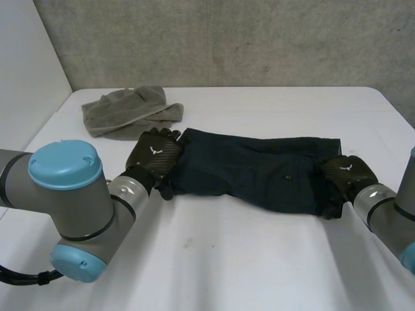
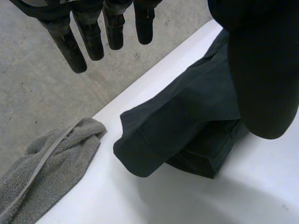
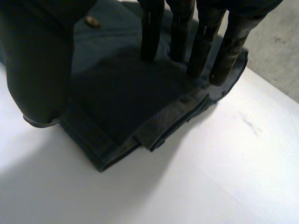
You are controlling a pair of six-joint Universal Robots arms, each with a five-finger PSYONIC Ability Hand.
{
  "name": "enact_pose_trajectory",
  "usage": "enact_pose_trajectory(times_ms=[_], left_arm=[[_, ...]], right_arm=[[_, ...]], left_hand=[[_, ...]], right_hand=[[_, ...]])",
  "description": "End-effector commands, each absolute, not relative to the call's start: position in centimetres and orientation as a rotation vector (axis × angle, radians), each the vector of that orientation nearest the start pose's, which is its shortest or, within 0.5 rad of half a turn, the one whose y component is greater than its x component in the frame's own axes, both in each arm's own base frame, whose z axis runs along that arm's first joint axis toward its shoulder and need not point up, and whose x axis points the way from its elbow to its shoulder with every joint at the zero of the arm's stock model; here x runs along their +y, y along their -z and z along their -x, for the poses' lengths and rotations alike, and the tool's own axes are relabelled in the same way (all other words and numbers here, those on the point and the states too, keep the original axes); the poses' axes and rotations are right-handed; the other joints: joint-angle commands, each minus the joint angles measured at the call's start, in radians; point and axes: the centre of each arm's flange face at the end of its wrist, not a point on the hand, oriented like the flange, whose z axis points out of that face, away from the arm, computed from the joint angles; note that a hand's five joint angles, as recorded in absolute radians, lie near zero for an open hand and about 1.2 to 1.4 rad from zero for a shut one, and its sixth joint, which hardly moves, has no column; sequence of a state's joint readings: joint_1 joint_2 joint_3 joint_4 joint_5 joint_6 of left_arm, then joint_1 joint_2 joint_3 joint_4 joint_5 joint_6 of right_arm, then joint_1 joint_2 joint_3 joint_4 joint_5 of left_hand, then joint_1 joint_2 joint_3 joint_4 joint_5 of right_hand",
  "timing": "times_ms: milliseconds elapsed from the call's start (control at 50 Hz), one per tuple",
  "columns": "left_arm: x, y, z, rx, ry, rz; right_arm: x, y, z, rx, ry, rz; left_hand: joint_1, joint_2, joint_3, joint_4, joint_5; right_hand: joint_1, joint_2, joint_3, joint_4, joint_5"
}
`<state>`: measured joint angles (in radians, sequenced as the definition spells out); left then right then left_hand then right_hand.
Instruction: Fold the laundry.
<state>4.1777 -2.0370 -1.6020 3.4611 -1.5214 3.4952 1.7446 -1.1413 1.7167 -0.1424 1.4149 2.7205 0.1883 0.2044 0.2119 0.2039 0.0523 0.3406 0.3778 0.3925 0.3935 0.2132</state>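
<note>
A dark navy garment lies folded in a long strip across the middle of the white table. My left hand is at its left end. In the left wrist view the fingers hang straight and apart from the thumb, above the garment's folded end, holding nothing. At the right end sits my right hand. Its straight fingers rest with their tips on the layered cloth near the corner, and the thumb stands off to the side.
A crumpled grey towel lies at the back left of the table, just beyond the left hand; its end lies close to the garment's left end. A grey wall runs behind the table's far edge.
</note>
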Motion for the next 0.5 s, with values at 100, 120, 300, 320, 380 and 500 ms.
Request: enact_pose_trajectory(times_ms=[100,120,300,320,380,500], left_arm=[[-25.1,-16.4,30.7,2.279,2.1,-1.135],[-25.1,-16.5,30.8,2.279,2.101,-1.138],[-24.7,-17.5,30.4,2.261,2.127,-1.122],[-24.6,-17.6,30.4,2.262,2.128,-1.12],[-24.3,-17.9,30.3,2.258,2.135,-1.122],[-24.2,-18.4,30.5,2.243,2.158,-1.119]], right_arm=[[-31.9,-12.6,-19.3,2.527,1.727,0.864],[-32.0,-12.6,-19.0,2.532,1.733,0.856],[-33.6,-17.6,-14.4,2.567,1.962,0.813],[-34.0,-17.9,-13.1,2.605,1.975,0.858],[-34.6,-18.7,-11.7,2.66,1.988,1.062],[-34.7,-21.2,-15.8,2.463,2.105,1.449]], left_hand=[[-0.014,-0.03,-0.037,-0.029,-0.052],[-0.014,-0.03,-0.037,-0.029,-0.052],[-0.014,-0.03,-0.037,-0.029,-0.052],[-0.014,-0.03,-0.037,-0.029,-0.052],[-0.014,-0.03,-0.037,-0.029,-0.052],[-0.014,-0.03,-0.037,-0.029,-0.052]], right_hand=[[1.056,1.018,1.004,1.003,1.009],[1.056,1.018,1.004,1.003,1.009],[1.056,1.018,1.004,1.003,1.009],[1.056,1.018,1.004,1.003,1.009],[1.056,1.018,1.004,1.003,1.009],[1.056,1.018,1.004,1.003,1.009]])
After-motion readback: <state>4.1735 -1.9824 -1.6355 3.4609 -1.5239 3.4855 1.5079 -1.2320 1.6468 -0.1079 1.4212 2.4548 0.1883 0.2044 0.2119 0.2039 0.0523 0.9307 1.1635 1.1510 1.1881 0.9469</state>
